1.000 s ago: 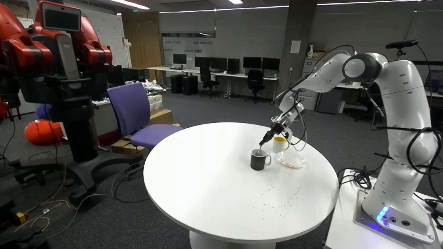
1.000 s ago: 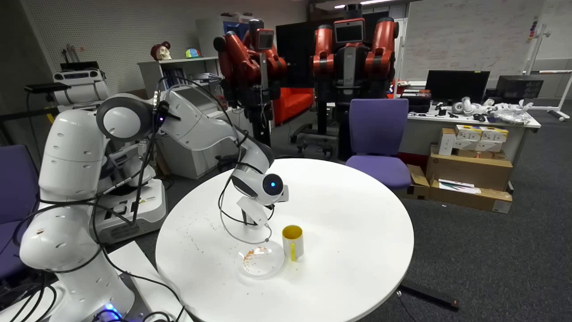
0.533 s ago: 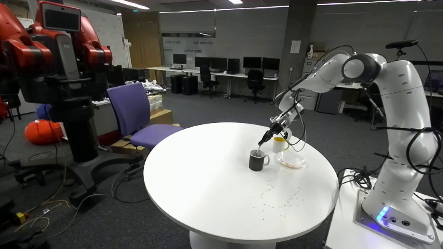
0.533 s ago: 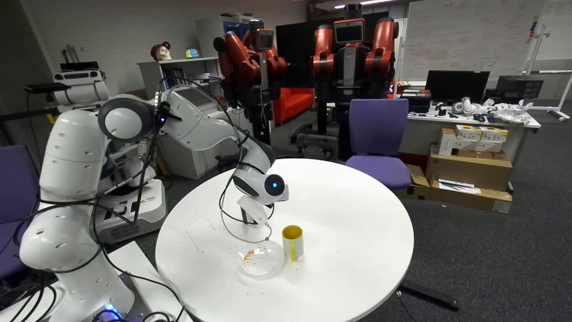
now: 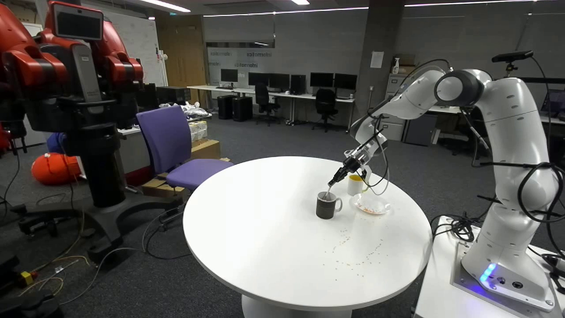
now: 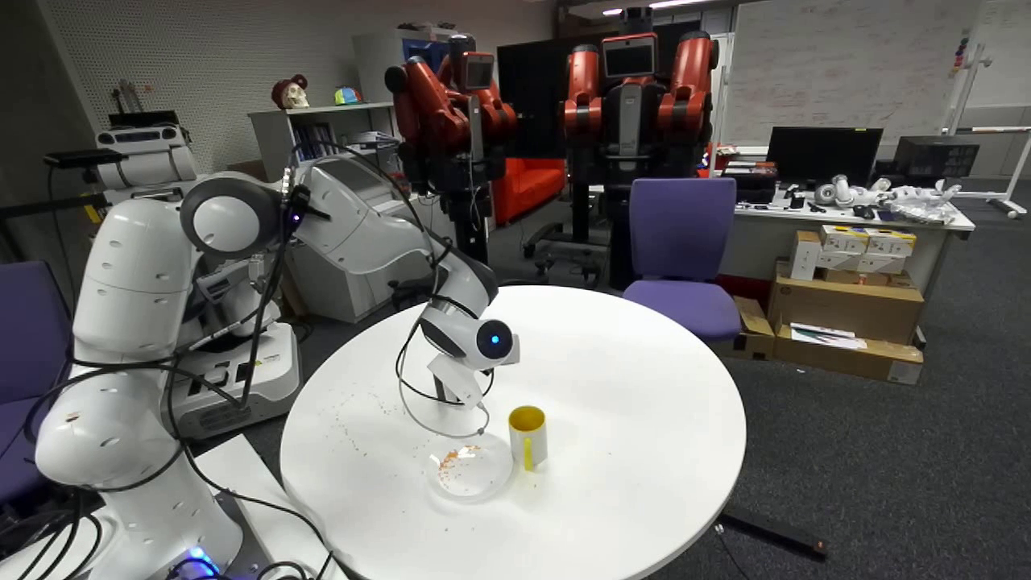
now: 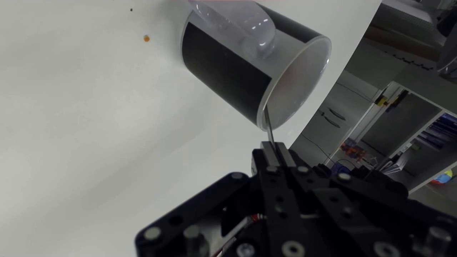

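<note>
A thin metal handle (image 7: 269,133) is pinched between the fingertips of my gripper (image 7: 274,145), which is shut on it. Its lower part goes over the rim into a black-and-white mug (image 7: 228,67); the end inside is hidden, so the kind of utensil cannot be told. In an exterior view the same mug (image 5: 325,206) stands upright on the round table, with my gripper (image 5: 331,182) tilted just above its rim. The arm's wrist (image 6: 475,338) blocks the mug in an exterior view.
A white mug with yellow inside (image 6: 527,441) and a clear plate (image 6: 471,475) with orange bits stand close by on the white table (image 5: 256,229). Small crumbs (image 5: 371,256) are scattered near the front. Cables hang from the arm, and a purple chair (image 5: 194,170) stands beside the table.
In an exterior view, the gripper and the black-and-white mug have both shifted slightly left, the mug sliding along the table. The handle stays in the grip; plate and yellow-lined mug have not moved.
</note>
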You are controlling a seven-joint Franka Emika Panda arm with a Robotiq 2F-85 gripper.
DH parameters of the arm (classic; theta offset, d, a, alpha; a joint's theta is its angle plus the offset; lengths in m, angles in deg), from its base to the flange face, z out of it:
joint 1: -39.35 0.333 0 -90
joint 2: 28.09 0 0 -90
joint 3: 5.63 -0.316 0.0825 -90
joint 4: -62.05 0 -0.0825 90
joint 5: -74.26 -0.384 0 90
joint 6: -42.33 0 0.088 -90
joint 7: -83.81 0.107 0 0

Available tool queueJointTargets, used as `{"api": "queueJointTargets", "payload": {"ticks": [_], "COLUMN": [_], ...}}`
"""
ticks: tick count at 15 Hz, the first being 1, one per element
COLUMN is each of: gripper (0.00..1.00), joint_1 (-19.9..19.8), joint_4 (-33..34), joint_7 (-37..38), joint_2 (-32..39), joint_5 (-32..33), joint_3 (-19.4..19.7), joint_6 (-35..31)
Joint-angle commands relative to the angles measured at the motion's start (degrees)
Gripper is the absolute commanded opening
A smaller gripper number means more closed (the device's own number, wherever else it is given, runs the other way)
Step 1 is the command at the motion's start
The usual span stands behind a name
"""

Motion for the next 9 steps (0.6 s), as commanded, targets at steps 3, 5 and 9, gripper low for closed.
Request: {"api": "queueJointTargets", "payload": {"ticks": [3,5,9], "gripper": [0.01,0.01,0.01], "joint_1": [-0.51,-0.58,-0.40], "joint_4": [1.36,1.43,1.64], "joint_7": [-4.64,-6.20,-8.13], "joint_2": [1.27,1.71,2.49], "joint_5": [-4.24,-5.51,-7.61], "joint_3": [0.77,0.91,1.46], "joint_6": [4.24,5.42,7.73]}}
